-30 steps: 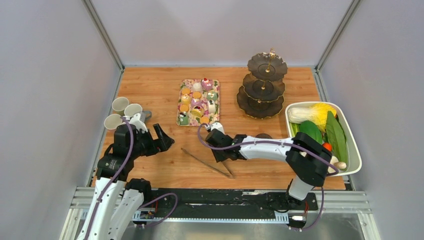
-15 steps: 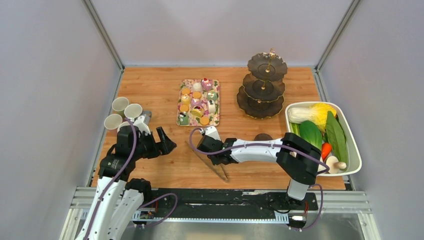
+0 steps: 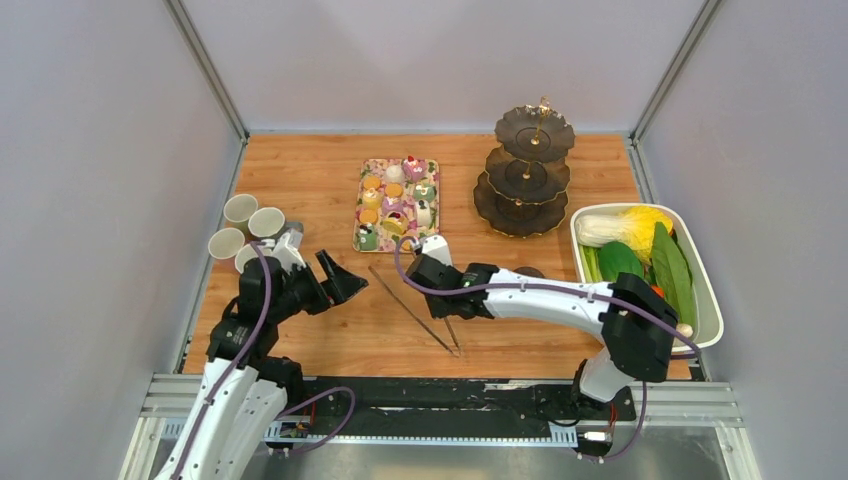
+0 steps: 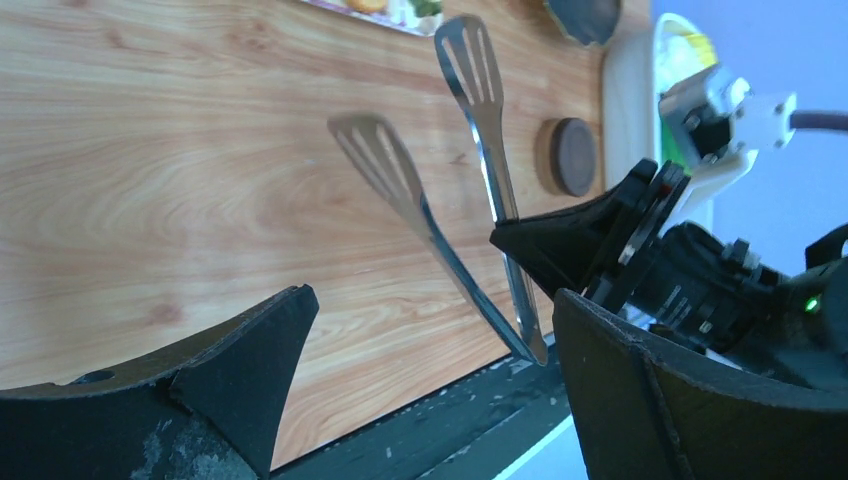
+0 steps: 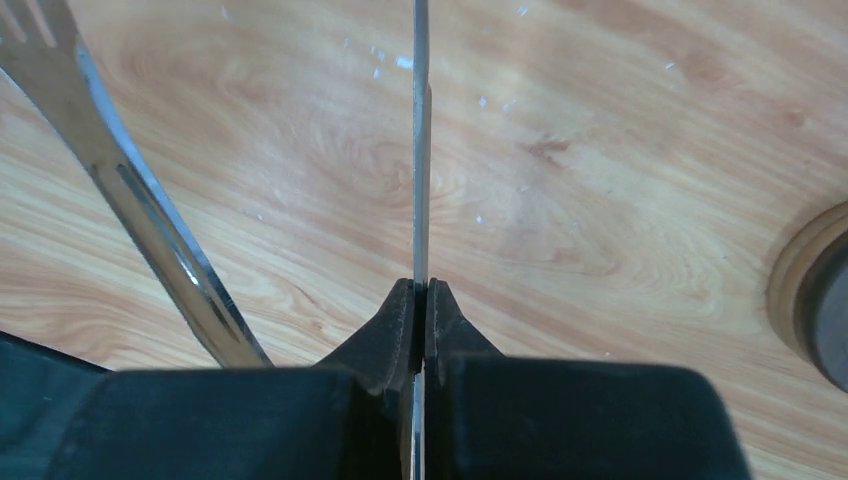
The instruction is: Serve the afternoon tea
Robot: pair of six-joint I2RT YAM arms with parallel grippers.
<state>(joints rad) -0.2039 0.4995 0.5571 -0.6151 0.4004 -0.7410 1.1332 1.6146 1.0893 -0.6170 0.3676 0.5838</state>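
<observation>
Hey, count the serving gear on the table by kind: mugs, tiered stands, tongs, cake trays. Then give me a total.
Mugs: 4, one partly hidden
Tiered stands: 1
Tongs: 1, one arm pinched in the shut jaws of the right gripper
Cake trays: 1
Total: 7

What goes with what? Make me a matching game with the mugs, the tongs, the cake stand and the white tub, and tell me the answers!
Things:
1. mugs
2. tongs
3. cake stand
4. white tub

Where or how:
A. on the right, full of vegetables
B. pinched by one leg in the right arm's jaws
C. grouped together on the left
D. at the back, all tiers bare

Pairs: 1-C, 2-B, 3-D, 4-A
</observation>
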